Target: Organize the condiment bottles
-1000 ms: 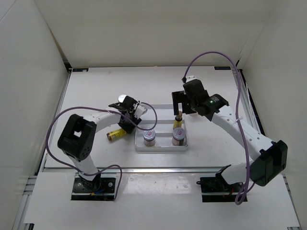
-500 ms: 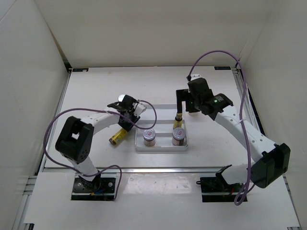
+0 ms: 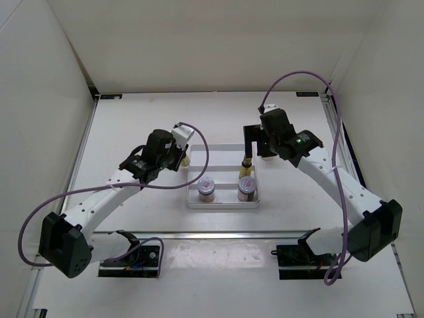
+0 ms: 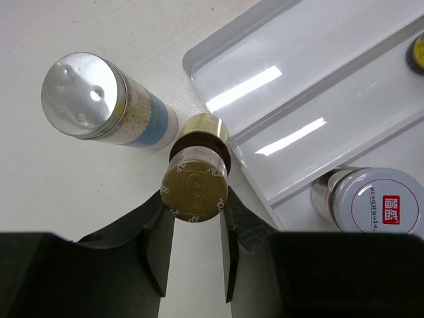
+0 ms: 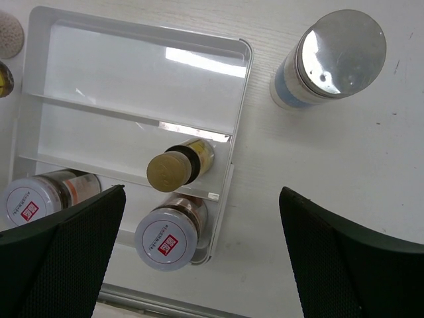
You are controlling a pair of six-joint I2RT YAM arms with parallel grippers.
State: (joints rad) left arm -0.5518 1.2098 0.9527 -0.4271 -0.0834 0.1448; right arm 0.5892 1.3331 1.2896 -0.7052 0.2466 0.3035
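My left gripper (image 4: 197,199) is shut on the gold cap of a slim yellow bottle (image 4: 199,179). The bottle hangs upright just left of the white tray (image 4: 218,73), next to a white cylinder with a blue band and silver top (image 4: 99,99). In the top view this gripper (image 3: 180,156) hides the cylinder and part of the bottle. My right gripper (image 5: 202,192) is open and empty above the tray's right edge (image 5: 242,99). In the tray are the second yellow bottle (image 5: 175,165) and two pinkish jars (image 5: 165,235) (image 5: 40,199). The second white cylinder (image 5: 331,56) stands outside, right of the tray.
The tray (image 3: 223,149) lies mid-table between the arms, its far compartment bare. White walls enclose the table on the left, back and right. Purple cables loop above both arms.
The yellow bottle that lay on the table left of the tray is now upright in my left gripper. The left arm swung round. My right gripper stayed above the tray's yellow bottle.
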